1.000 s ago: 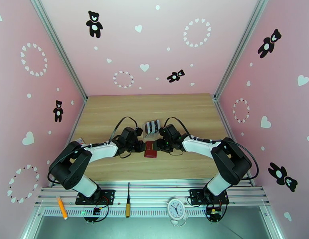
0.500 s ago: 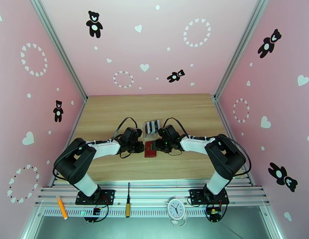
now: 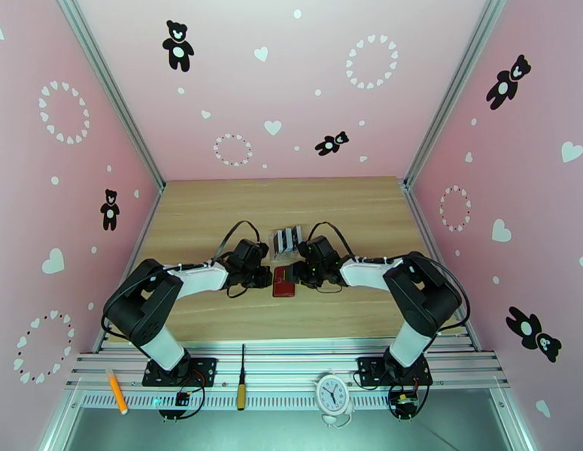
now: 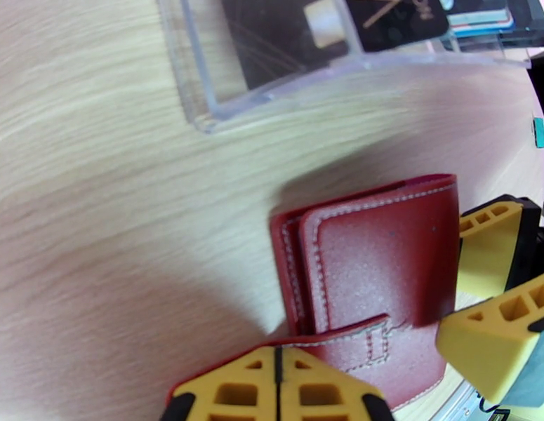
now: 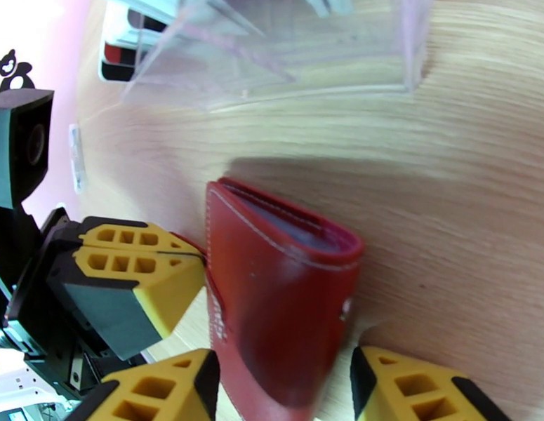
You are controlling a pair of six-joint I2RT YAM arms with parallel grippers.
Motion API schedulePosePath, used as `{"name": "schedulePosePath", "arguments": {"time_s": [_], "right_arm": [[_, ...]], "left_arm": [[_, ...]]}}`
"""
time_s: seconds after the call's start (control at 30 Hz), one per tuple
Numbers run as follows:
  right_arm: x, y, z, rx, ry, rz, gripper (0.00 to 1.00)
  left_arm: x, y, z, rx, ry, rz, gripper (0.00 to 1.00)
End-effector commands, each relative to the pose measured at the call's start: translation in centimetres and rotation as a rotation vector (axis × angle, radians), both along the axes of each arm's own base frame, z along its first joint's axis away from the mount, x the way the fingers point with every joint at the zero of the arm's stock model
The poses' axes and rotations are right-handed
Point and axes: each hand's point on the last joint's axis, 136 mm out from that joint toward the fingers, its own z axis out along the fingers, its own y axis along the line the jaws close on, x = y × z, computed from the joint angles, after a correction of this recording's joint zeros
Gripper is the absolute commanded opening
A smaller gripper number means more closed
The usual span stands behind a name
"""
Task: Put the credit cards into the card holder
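clear rack just behind card holder

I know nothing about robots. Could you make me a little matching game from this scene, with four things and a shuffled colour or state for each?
Things:
1. wallet
2. rack
3. left pincer
4. right pincer

Colours or states:
A. open, one finger on each side of the wallet
B. dark red, folded
C. shut on the wallet's tab
D. clear plastic

Pairs: 1-B, 2-D, 3-C, 4-A
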Motion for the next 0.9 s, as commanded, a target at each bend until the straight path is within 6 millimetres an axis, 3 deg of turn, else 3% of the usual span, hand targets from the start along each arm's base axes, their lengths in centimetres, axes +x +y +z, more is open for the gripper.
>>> {"name": "schedulePosePath", "arguments": {"time_s": [0.0,0.3,0.6,0.87], "right_arm": [[-1.1,0.5,-1.2,0.035,0.059,0.012,0.54],[-1.2,1.7,0.3,0.105,0.032,0.027,0.44],[-1.5,2.1,1.2,0.105,0.003,0.029,0.40],[-1.4,1.5,2.0,0.075,-0.019,0.021,0.22]], "left_arm": [[-0.7,1.2,-2.1,0.087,0.052,0.011,0.08],[-0.9,1.3,-2.5,0.097,0.069,0.012,0.08],[-1.2,0.9,-2.6,0.075,0.089,-0.002,0.08],[-1.3,0.9,-2.2,0.065,0.080,-0.005,0.09]]}}
